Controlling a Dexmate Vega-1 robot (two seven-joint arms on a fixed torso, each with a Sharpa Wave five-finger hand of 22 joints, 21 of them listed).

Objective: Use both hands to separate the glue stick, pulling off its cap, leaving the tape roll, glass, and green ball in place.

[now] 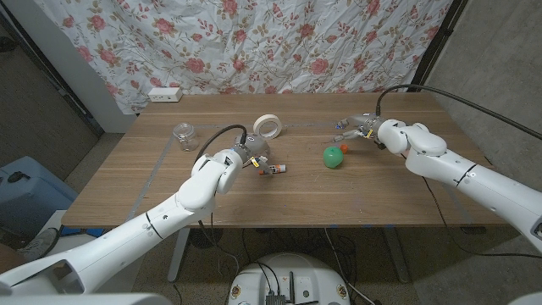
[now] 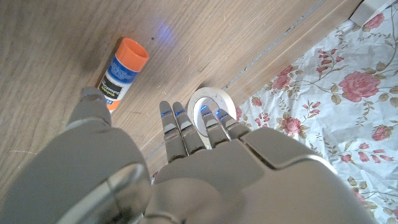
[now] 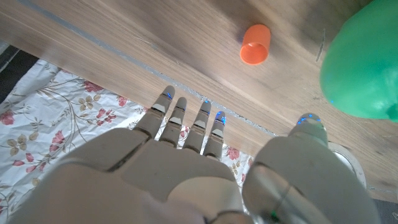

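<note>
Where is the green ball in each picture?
Head view: the green ball sits on the table, a bit right of the middle.
Right wrist view: the ball looks big and close, cut off by the picture's edge.
Left wrist view: not in it.
Shared landmark: the small orange cap lies near the ball in both views.

Your robot's two arms are smooth, round and white; a black cable loops over each wrist; your left hand [image 2: 186, 162] and right hand [image 3: 186, 168] are grey, with tiny blue lights on the fingers.
</note>
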